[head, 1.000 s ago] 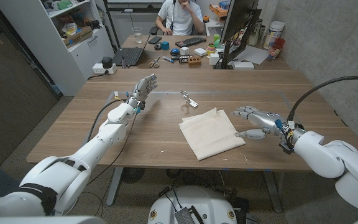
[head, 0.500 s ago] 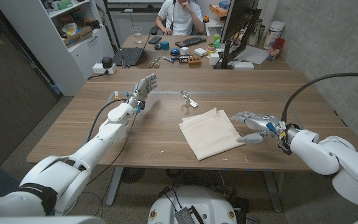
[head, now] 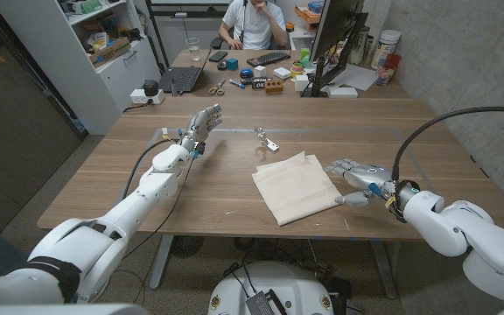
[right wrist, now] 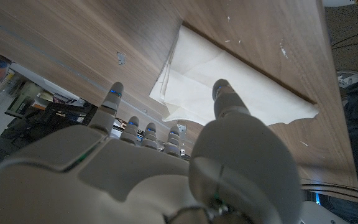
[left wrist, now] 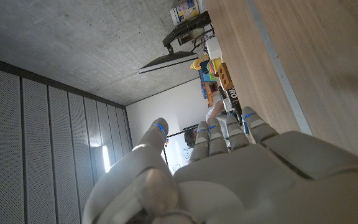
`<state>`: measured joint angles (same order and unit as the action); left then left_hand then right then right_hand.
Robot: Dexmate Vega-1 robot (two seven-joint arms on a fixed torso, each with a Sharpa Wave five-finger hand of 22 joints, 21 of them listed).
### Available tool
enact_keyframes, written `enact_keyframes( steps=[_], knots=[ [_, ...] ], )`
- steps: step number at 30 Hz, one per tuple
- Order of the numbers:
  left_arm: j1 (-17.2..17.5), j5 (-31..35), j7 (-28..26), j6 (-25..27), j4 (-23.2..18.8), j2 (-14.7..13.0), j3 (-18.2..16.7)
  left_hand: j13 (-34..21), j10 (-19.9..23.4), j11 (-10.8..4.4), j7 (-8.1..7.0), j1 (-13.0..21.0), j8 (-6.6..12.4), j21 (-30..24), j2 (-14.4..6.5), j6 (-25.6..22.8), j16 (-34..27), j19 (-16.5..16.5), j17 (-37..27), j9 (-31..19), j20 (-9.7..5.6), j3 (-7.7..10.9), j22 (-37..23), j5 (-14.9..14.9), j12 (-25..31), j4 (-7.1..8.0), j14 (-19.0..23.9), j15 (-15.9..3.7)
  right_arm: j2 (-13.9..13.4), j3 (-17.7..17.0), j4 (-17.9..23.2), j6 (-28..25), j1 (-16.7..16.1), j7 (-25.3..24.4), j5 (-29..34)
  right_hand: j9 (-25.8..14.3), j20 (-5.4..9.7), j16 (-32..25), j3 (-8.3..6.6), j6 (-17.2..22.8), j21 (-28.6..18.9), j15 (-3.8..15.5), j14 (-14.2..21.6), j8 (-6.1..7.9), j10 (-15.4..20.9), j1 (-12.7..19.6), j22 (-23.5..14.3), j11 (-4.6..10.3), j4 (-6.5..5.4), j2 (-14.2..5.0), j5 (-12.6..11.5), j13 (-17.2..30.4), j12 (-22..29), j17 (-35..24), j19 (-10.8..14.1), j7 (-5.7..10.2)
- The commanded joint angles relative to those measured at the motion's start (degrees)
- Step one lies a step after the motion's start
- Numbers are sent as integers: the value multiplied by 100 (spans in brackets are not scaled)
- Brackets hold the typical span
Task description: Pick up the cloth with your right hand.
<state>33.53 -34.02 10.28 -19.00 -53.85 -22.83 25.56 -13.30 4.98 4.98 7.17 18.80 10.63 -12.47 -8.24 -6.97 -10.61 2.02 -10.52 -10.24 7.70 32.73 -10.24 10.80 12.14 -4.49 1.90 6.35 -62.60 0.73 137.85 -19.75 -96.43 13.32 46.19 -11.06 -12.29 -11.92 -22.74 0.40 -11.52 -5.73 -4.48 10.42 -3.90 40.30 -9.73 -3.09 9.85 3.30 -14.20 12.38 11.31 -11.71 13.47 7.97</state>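
Note:
A folded cream cloth (head: 297,185) lies on the wooden table (head: 234,188) near its front middle. My right hand (head: 357,178) hovers just beside the cloth's right edge, fingers spread, thumb tip close to the cloth's near right corner, holding nothing. In the right wrist view the cloth (right wrist: 229,87) lies just beyond the fingertips (right wrist: 224,93) of my right hand (right wrist: 148,174). My left hand (head: 201,125) is raised over the table's far left part, fingers apart and empty; the left wrist view shows my left hand (left wrist: 222,168) from behind.
A small metal clip-like object (head: 267,140) lies behind the cloth. Beyond the table a desk (head: 269,74) carries a keyboard, monitor, laptop and small items, with a person (head: 254,22) seated behind it. A shelf unit (head: 103,44) stands at the far left.
My right hand has drawn nearer along the cloth's right edge and closer to its near corner. The left arm and the cloth have not moved.

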Motion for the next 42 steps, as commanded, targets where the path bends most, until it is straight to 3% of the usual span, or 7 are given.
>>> enact_keyframes(
  steps=[1,5,9,21,33,42],
  knots=[
    [-34,24,1,68,19,13,35,4,-19,12,-17,-35,38,38,-4,-35,-22,-3,-9,-35,56,33,-29,32,18,-3,1,10,-459,435,-155,-310,152,-362,-258,-26,5,-29,-58,52,-38,-12,49,60,31,69,-21,23,-5,4,-39,18,30,3,56,21],
    [-42,52,-15,74,19,0,47,8,-18,13,-22,-37,38,38,-4,-37,-21,0,-9,-35,54,36,-30,32,19,-4,0,10,-645,563,-155,-475,183,-480,-214,-26,5,-30,-57,53,-39,-8,56,63,55,82,-21,15,-9,13,-39,18,41,5,75,24],
    [-39,70,-63,106,-8,-10,50,10,-20,22,-22,-38,39,38,-4,-41,-22,1,-8,-35,55,37,-30,32,19,-6,0,8,-881,1000,-141,-816,373,-601,136,-26,5,-32,-57,50,-39,-2,62,64,49,93,-21,17,-12,17,-40,17,40,6,89,35],
    [-151,95,-10,99,136,53,87,20,-19,8,-15,-45,38,40,-4,-44,-22,1,-8,-36,56,43,-31,32,22,-8,-1,7,-1220,1815,-308,-1081,993,-1166,-567,-27,6,-55,-72,43,-44,20,126,71,60,158,-22,24,-23,9,-47,15,50,10,157,45],
    [-231,140,-39,60,269,101,105,27,-21,6,-19,-51,35,44,-3,-41,-19,-3,-8,-36,79,48,-31,32,23,-11,-7,8,-1612,2790,-343,-1375,1833,-1442,-882,-28,8,-70,-85,16,-52,20,175,67,76,215,-23,33,-32,-3,-50,14,60,13,229,63],
    [-241,137,-53,95,289,116,110,33,-25,6,-20,-54,35,47,-4,-44,-21,-9,-8,-36,94,53,-32,32,23,-13,-6,6,-1837,3351,-363,-1431,2279,-1902,-1241,-29,7,-78,-96,-2,-55,39,200,65,71,254,-23,32,-34,-13,-52,14,60,14,268,64]
  ],
)
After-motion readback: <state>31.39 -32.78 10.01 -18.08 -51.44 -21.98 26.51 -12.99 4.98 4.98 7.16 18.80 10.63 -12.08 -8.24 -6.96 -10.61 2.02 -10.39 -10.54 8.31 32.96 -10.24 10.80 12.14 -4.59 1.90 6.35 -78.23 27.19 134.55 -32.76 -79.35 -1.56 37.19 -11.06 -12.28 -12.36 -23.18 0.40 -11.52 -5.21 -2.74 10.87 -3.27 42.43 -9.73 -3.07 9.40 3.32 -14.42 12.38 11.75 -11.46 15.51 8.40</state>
